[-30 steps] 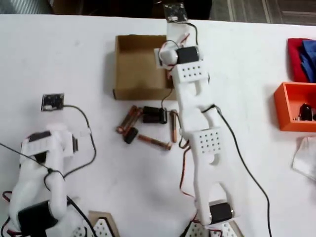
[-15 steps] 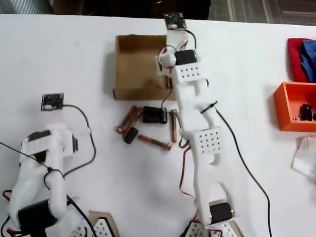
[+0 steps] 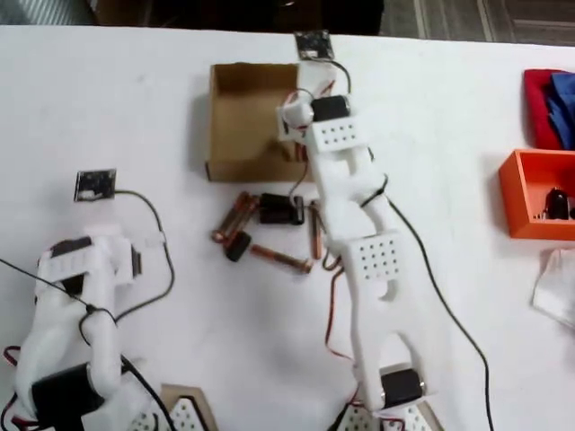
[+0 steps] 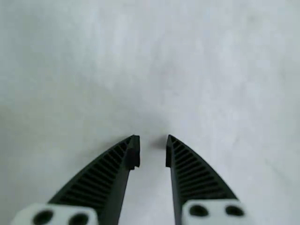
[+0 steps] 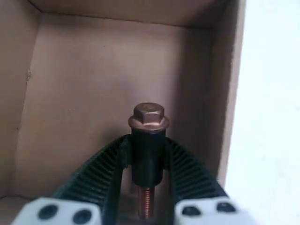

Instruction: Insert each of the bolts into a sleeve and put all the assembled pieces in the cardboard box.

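White table (image 3: 135, 108) bears the cardboard box (image 3: 241, 121), over which the right gripper (image 5: 146, 144) clamps a sleeved bolt (image 5: 148, 117).

Table (image 3: 135, 108): white, matte surface.
Orange bin (image 3: 537, 230): at the table's right edge, open on top, with a dark object (image 3: 555, 203) inside.
Cloth (image 3: 550, 101): red and blue, bunched, just beyond the bin.
Crumpled white sheet (image 3: 557, 285): right edge, nearer than the bin.

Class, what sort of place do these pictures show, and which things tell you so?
Likely a robotics lab bench: white robot arms on a table, loose bolts, a cardboard box.
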